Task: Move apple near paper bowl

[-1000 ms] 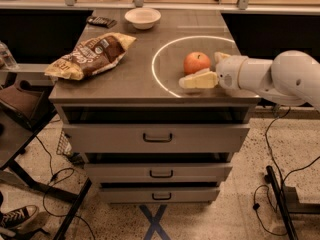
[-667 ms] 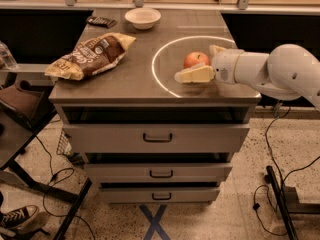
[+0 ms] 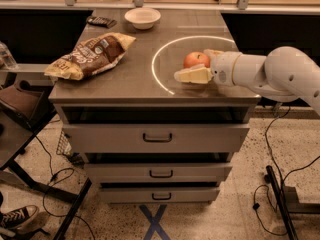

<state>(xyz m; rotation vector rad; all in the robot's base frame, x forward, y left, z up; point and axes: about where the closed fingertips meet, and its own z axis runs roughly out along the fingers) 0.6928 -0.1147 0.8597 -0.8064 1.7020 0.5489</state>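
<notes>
The orange-red apple [image 3: 196, 60] sits on the grey cabinet top, inside a thin white ring marked on the surface. My gripper [image 3: 199, 64] reaches in from the right at table height, its white arm behind it. It is open, with one pale finger [image 3: 192, 75] in front of the apple and the other [image 3: 213, 53] behind it, so the apple lies between the jaws. The white paper bowl [image 3: 142, 17] stands at the far edge of the top, to the left of and beyond the apple.
A brown chip bag [image 3: 90, 55] lies on the left part of the cabinet top [image 3: 125, 81]. A small dark object [image 3: 101, 21] lies left of the bowl. Drawers are below the top. A counter runs behind it.
My gripper has moved left along the table, so its fingers now reach further past the apple on both sides. The apple has stayed about where it was.
</notes>
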